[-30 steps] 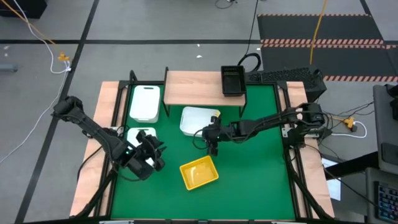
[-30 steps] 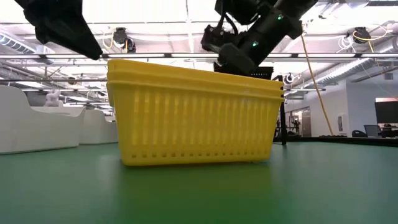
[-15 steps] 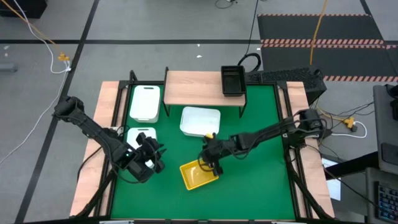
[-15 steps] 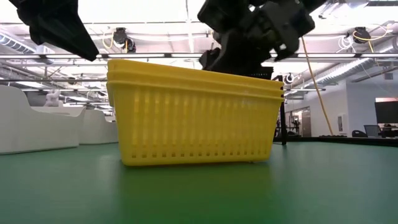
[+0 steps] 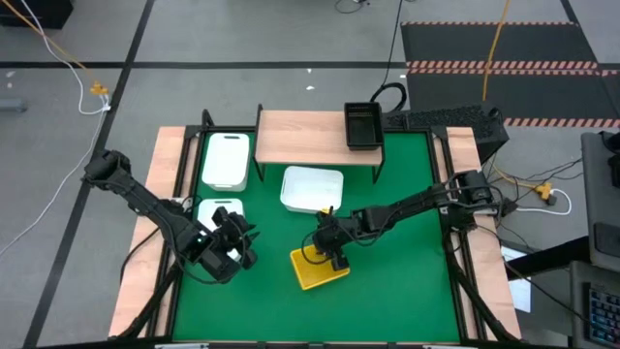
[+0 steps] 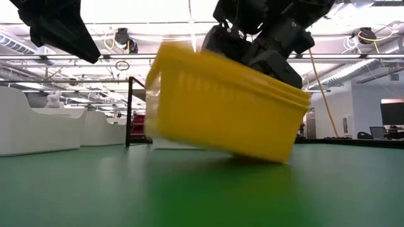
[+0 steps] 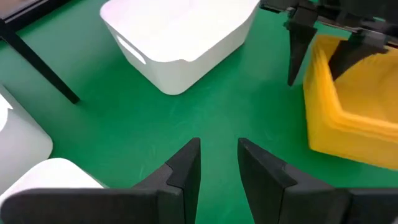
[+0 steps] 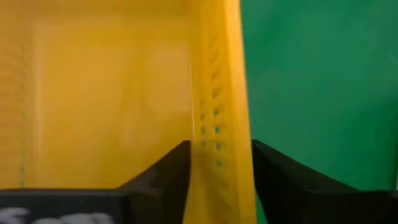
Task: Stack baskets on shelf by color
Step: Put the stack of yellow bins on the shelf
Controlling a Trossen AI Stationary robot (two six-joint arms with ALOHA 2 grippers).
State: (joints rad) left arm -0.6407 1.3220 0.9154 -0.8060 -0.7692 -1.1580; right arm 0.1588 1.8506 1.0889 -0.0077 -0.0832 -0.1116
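Gripping one wall of a yellow mesh-sided basket (image 5: 316, 269), the right gripper (image 5: 332, 254) pinches the rim with one finger (image 8: 163, 177) inside and the other outside. The basket is tipped, one end raised off the green mat (image 5: 407, 281), near the middle of the mat's front edge; in the low view it appears as two nested yellow shells.

The left gripper (image 5: 237, 244) hangs above the mat near its left edge, its fingers (image 7: 186, 165) slightly apart and holding nothing. Bare mat lies between it and the yellow basket, and more stretches toward the right edge.

A white basket (image 5: 311, 189) sits just before the wooden shelf (image 5: 300, 137) at the back edge. A black basket (image 5: 361, 126) rests at the shelf's right end. Two more white baskets (image 5: 226, 160) line the left edge.
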